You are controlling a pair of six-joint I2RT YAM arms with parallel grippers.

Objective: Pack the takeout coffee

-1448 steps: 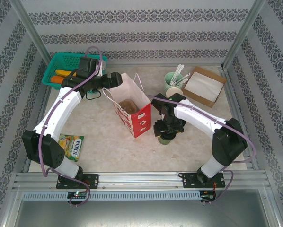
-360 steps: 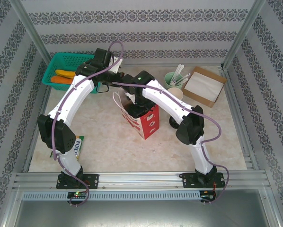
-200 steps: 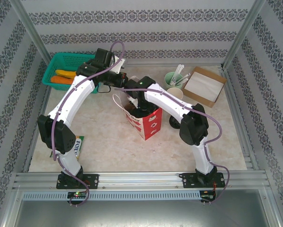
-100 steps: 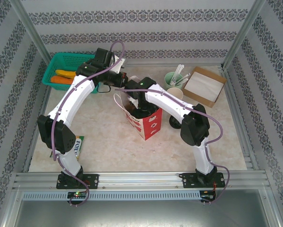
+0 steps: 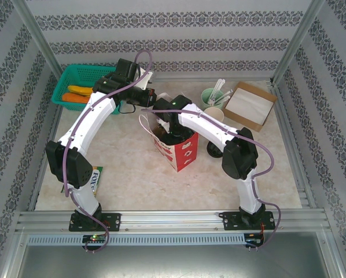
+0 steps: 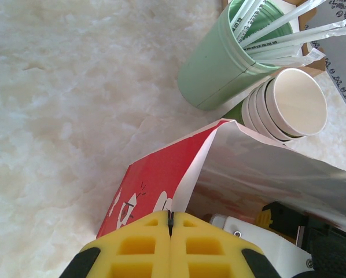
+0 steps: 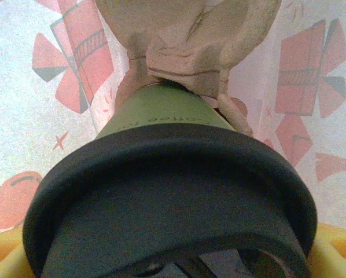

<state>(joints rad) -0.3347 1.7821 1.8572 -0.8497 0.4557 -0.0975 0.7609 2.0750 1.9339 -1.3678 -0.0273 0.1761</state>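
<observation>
Deeper in the bag [image 5: 186, 153] now, right gripper [image 5: 173, 135] clamps the coffee [image 7: 167, 191]; left gripper [image 6: 170, 225] pinches the rim [image 6: 199, 155]. Crumpled paper [image 7: 187, 40] below may tip your cup.

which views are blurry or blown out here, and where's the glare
Right wrist: the takeout coffee is so close that its near edge goes soft, and the paper bag glows backlit. Left wrist: the table looks washed out, the bag's lining has sheen, the stacked cups are crisp. Top external: even light, no strong glare.

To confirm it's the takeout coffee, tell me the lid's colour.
Black. The lid on the green cup shows best in the right wrist view.
</observation>
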